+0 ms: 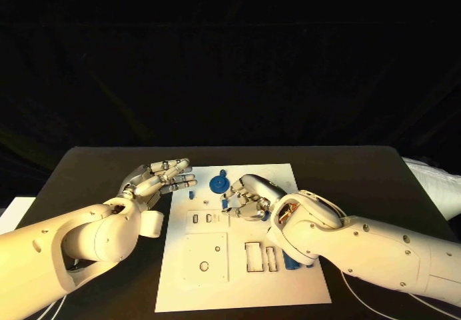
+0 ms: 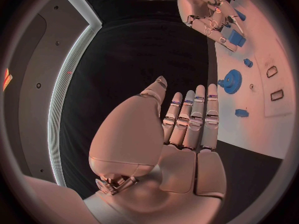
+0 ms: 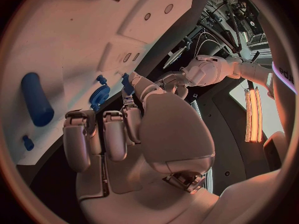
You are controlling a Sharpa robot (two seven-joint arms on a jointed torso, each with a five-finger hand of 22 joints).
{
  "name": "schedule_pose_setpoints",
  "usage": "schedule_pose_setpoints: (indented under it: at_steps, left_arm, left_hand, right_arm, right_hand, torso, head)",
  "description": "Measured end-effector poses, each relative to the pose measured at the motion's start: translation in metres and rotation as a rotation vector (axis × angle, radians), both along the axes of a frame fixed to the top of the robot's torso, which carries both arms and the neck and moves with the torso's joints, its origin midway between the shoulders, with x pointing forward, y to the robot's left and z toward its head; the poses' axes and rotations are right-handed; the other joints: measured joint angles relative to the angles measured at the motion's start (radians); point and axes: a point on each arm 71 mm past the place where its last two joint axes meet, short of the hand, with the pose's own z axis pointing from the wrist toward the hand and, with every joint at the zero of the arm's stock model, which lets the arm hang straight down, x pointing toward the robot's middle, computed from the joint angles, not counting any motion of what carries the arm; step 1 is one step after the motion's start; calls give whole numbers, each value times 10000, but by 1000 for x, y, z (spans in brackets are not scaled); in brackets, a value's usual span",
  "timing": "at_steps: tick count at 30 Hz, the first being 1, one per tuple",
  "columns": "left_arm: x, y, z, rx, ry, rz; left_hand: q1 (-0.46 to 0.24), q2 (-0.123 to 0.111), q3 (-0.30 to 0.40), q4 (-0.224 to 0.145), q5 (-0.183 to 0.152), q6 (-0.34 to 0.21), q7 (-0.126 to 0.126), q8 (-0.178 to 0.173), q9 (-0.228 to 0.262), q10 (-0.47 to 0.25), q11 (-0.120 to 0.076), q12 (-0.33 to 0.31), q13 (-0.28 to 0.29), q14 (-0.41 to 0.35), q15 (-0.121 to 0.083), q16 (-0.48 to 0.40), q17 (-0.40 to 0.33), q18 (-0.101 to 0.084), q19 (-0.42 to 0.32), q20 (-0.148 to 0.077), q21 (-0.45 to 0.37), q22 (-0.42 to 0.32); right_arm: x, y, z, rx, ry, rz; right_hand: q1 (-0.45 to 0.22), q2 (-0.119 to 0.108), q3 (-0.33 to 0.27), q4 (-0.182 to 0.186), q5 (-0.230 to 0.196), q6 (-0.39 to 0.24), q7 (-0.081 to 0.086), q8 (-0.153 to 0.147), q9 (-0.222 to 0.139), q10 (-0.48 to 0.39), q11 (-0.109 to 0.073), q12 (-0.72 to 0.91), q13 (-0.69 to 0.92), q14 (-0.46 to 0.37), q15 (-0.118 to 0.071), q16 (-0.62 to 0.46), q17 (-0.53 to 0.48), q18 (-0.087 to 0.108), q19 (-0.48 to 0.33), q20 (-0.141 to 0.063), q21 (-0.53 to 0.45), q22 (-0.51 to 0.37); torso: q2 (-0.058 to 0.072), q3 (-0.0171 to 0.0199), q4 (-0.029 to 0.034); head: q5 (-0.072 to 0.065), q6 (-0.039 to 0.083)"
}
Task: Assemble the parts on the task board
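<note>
Hovering over the middle of the white rectangular task board (image 1: 240, 267), our silver many-fingered right hand (image 1: 248, 199) has its fingers curled in, and we can see a small blue block-shaped part (image 3: 127, 82) pinched at the fingertips in the right wrist view; in the head view a bit of blue shows by those fingers too. Just to the left of that hand, on the far part of the board, lies the round blue toothed gear part (image 1: 220, 182), flat on the white surface. A small blue peg part (image 1: 191, 195) sits near the board's left edge. Nearer to us, beside the right forearm, a long blue rounded bar part (image 3: 36, 98) lies on the board. Out on the left, our silver left hand (image 1: 158, 179) hangs above the black table (image 1: 365, 173) just off the board's left edge, fingers straight, side by side, holding nothing.
</note>
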Motion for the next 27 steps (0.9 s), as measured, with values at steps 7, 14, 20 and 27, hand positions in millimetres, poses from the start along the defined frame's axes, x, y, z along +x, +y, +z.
schedule_pose_setpoints:
  at_steps: [7, 14, 20, 27]
  left_arm:
    - [0, -1, 0, -17, 34, -62]
    - [-1, -2, 0, -35, 83, -142]
    - [-1, -2, 0, -41, 107, -177]
    - [-1, -3, 0, -43, 129, -203]
  left_hand:
    - [0, 0, 0, 0, 0, 0, 0, 0, 0, 0, 0, 0, 0, 0, 0, 0, 0, 0, 34, 35, 0, 0]
    - [0, 0, 0, 0, 0, 0, 0, 0, 0, 0, 0, 0, 0, 0, 0, 0, 0, 1, 34, 35, 0, 1]
    - [0, 0, 0, 1, 0, 0, 0, 0, 0, 0, 0, 0, 0, 0, 1, 0, 0, 0, 34, 35, 1, 1]
    - [0, 0, 0, 1, 0, 0, 0, 0, 0, 0, 0, 0, 0, -1, 1, 0, 0, 0, 34, 35, 1, 1]
  right_arm:
    - [-1, 11, -5, -437, -292, -15]
    - [0, 20, -9, -755, -425, -41]
    - [0, 27, -14, -1005, -447, 17]
    - [2, 29, -19, -1261, -397, 6]
  right_hand:
    - [-39, -37, -1, 0, -46, -2, -2, -30, 64, 0, 0, 15, -92, 0, 0, 0, 0, 0, 0, 0, 0, -1]
    - [-102, -101, -31, 30, -104, -3, -6, -7, 132, -1, 1, -17, -291, 0, 1, -56, -1, 0, 0, 1, 0, -2]
    - [-155, -154, -32, 29, -104, 3, -40, -7, 132, -1, 1, -78, -296, 0, 1, -85, -2, 0, -1, 1, 0, -2]
    - [-168, -170, -35, 25, -122, 9, -48, -7, 129, -1, 1, -78, -370, 0, 1, -95, -3, 0, -1, 1, 0, -3]
  torso:
    - [12, 8, -5]
    - [16, 25, -18]
    - [17, 31, -31]
    - [17, 29, -32]
  head:
    - [42, -52]
    - [154, -85]
    - [187, -130]
    - [219, -138]
